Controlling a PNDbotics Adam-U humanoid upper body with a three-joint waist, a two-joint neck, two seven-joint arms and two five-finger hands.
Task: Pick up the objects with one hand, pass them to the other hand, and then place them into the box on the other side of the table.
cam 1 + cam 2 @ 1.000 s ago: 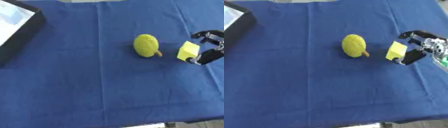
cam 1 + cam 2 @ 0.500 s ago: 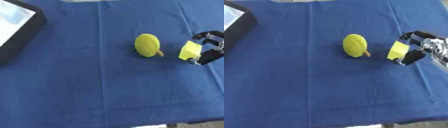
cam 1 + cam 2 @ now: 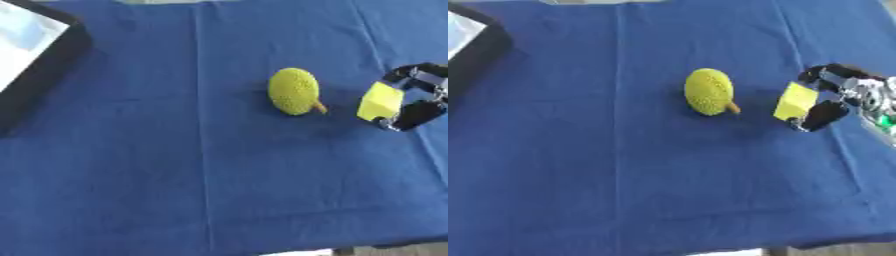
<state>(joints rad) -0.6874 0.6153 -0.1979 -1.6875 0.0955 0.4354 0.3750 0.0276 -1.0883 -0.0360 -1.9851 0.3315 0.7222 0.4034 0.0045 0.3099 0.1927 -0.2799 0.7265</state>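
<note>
The right hand point(image 3: 833, 97), at the right edge of the blue cloth point(image 3: 175, 175), pinches a yellow block point(image 3: 795, 102), so the handover runs leftward past the bumpy yellow-green fruit point(image 3: 293, 91) toward the far-left box point(image 3: 39, 65), left hand unseen.

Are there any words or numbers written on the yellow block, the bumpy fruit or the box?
None: no words, numbers or signs can be read.
Yellow block, pinched in the right robot hand: plain faces.
Bumpy yellow-green fruit: no label.
Box at the table's left: no print shows.
</note>
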